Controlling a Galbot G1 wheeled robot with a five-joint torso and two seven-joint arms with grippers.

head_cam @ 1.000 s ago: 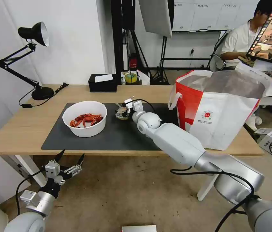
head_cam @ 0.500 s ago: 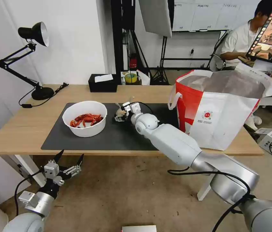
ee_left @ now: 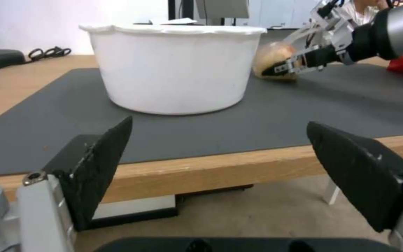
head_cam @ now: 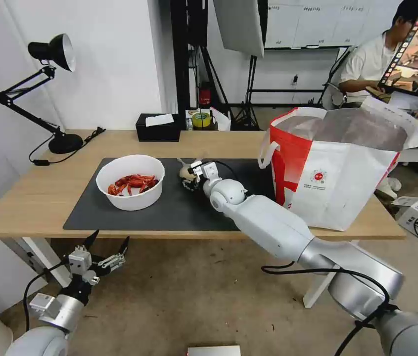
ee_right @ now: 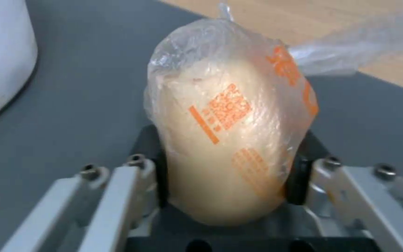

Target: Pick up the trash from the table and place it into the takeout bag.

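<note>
Bright even indoor light, soft faint shadows, head view bowed at edges, wrist foregrounds blurred

No word, number or brand name can be read anywhere. Orange print is carried on the clear knotted bag [ee_right: 232, 129] clamped between the fingers of the right gripper [ee_right: 229, 182]: a block of QR-like pattern just beyond the fingertips and larger orange strokes farther out, none of them legible. A small round red logo with tiny lines of print beneath it is borne on the white side of the takeout bag [head_cam: 319, 176], beside the right arm; its characters are too small to be made out.
</note>
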